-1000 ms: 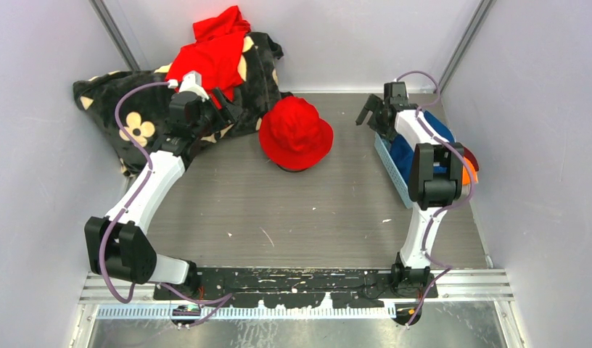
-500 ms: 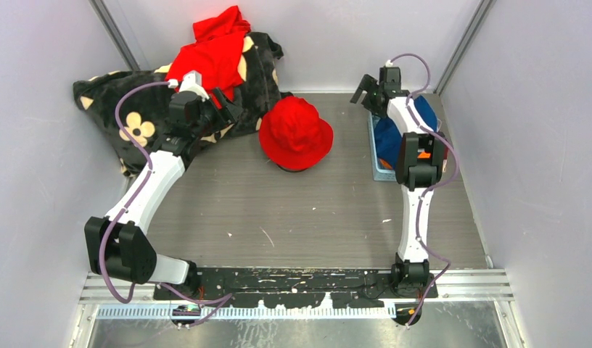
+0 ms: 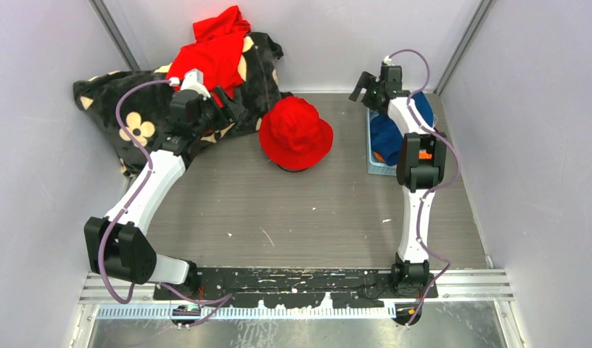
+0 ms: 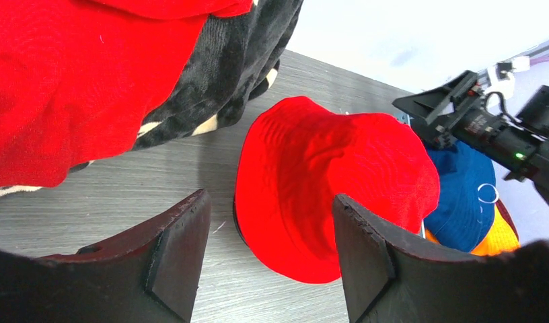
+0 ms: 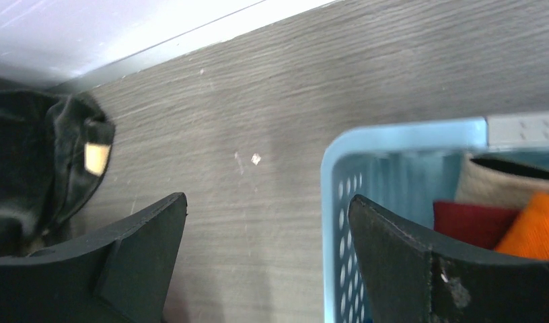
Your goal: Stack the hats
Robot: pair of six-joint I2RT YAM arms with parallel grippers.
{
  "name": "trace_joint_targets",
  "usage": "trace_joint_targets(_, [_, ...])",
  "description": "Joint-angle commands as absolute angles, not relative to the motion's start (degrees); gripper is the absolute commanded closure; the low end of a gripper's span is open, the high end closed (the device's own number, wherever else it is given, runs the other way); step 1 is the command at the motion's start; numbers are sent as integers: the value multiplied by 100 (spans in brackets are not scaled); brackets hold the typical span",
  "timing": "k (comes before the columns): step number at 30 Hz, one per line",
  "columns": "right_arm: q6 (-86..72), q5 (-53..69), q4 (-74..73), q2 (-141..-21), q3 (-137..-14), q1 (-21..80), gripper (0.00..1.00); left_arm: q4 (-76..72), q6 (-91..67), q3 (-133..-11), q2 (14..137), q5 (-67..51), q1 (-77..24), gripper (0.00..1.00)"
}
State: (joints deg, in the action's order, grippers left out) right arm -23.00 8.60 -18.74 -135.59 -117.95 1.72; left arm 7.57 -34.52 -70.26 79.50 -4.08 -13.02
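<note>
Centre frame, the bucket hat (image 3: 296,133) is plain red. Upper left — a black blanket (image 3: 126,116) with cream flowers, a bright red garment (image 3: 210,51). Right side — a pale blue basket (image 3: 371,156), a blue hat (image 4: 463,195), an orange hat (image 4: 504,237).

left pincer (image 4: 270,202), right pincer (image 5: 266,202), both agape

Overhead looking down, wrist views low, close; table (image 3: 315,210) shared
</note>
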Motion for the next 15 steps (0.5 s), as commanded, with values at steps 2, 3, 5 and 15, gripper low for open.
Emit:
trace_joint_targets(2, [-2091, 754, -1696, -11736, -11251, 185, 6, 595, -3490, -7273, 7751, -365, -1327, 33])
trace_joint_targets(3, [-2080, 696, -1754, -11518, -11112, 189, 6, 597, -3489, -7269, 7720, -382, -1327, 33])
trace_joint_targets(5, [-2057, 546, -1882, -11114, -10838, 180, 6, 594, -3503, -7253, 7645, -404, -1336, 33])
trace_joint_targets(15, [-2001, -602, -2571, -9841, -9965, 172, 4, 659, -3489, -7220, 7436, -554, -1350, 33])
